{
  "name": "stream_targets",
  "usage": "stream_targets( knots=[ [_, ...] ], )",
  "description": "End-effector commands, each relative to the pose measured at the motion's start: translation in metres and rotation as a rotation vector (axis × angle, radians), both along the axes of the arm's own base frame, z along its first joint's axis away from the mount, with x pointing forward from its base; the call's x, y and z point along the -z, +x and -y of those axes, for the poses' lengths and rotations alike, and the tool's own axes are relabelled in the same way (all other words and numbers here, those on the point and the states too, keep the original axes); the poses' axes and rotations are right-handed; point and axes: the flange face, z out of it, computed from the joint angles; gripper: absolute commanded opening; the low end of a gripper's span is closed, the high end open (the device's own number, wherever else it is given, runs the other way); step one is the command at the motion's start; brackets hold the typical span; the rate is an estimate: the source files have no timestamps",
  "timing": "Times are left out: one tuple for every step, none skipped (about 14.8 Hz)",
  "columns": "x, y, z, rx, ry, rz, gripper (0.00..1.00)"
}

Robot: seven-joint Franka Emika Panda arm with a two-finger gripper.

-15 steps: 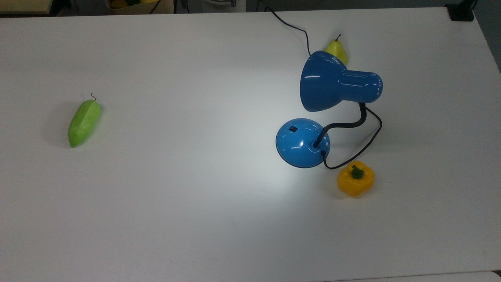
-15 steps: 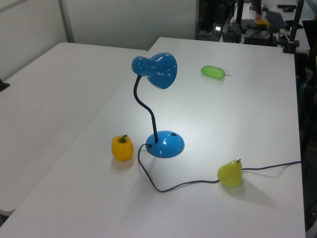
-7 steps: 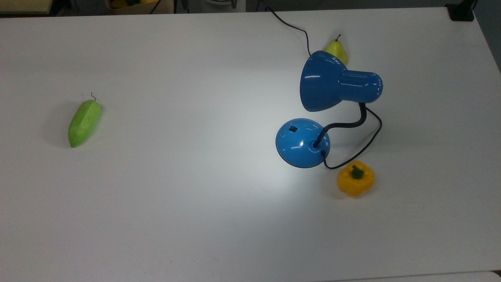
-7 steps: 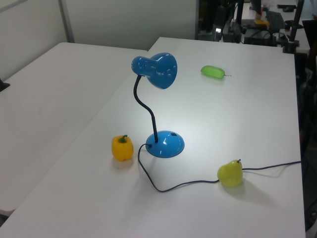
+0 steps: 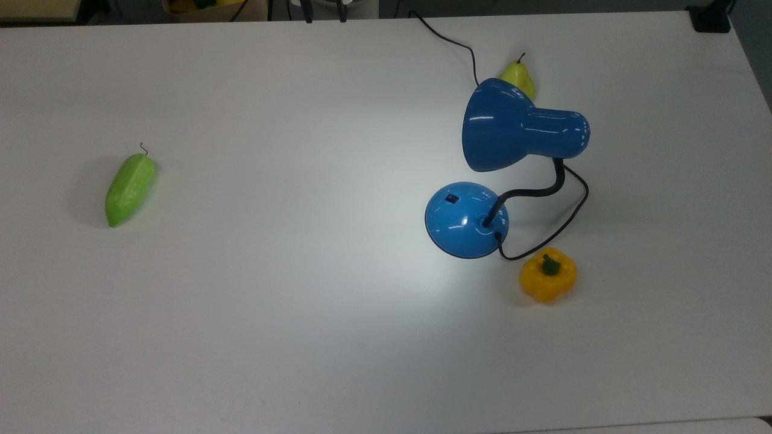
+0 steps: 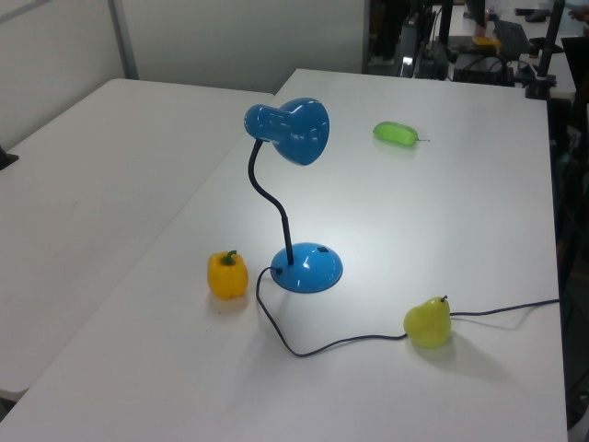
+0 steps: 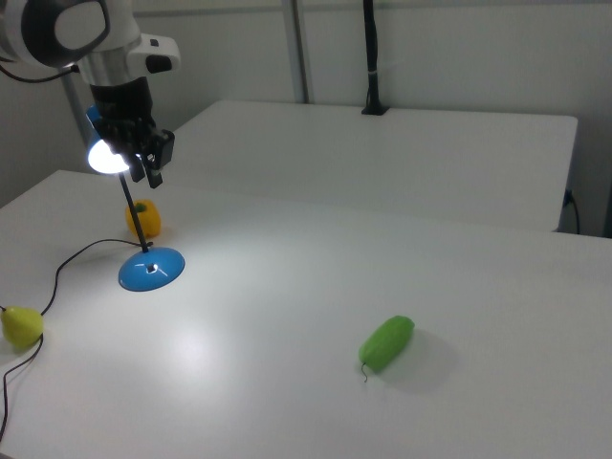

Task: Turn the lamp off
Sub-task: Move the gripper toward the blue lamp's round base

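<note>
1. Glossy blue, the lamp (image 5: 523, 134) is standing on the white table (image 5: 271, 301), toward the top view's right, and its bulb is glowing bright white in the right view (image 7: 108, 156).
2. Its domed base (image 5: 466, 220) is sitting in a pool of light on the tabletop, with the small black switch (image 5: 451, 196) showing on the base's upper left part in the top view.
3. A black bendy neck (image 6: 268, 197) is rising from the base to the shade, and the black cord (image 6: 331, 344) is trailing away across the table.
4. The gripper (image 7: 146, 164) is hanging in front of the lit shade in the right view (the camera sees it from the far side), and its fingers are standing a little apart, holding nothing.
5. A yellow bell pepper (image 5: 547, 274) is lying just beside the base, at the top view's lower right of it.
6. A yellow-green pear (image 6: 428, 321) is sitting beside the cord.
7. A green cucumber-like vegetable (image 5: 129, 189) is lying well apart from the lamp, at the top view's left.
</note>
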Motion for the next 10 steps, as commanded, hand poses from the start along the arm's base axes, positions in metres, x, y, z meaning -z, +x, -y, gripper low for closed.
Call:
stream_targets(
  knots=[
    [0.003, -0.003, -0.009, -0.010, 0.004, 0.020, 0.00],
    [0.004, -0.004, -0.013, -0.013, 0.006, 0.016, 0.00],
    [0.005, -0.004, -0.014, -0.012, 0.006, 0.013, 0.00],
    [0.010, -0.004, -0.017, -0.014, 0.009, 0.002, 0.00],
    [0.019, -0.004, -0.022, -0.019, 0.023, -0.018, 0.00],
    [0.027, -0.006, -0.032, -0.025, 0.047, -0.038, 0.00],
    [0.039, -0.008, -0.042, -0.034, 0.051, -0.063, 0.00],
    [0.053, -0.011, -0.055, -0.051, 0.048, -0.079, 0.00],
    [0.070, -0.013, -0.069, -0.068, 0.044, -0.091, 0.00],
    [0.085, -0.015, -0.085, -0.071, 0.043, -0.081, 0.00]
  ],
)
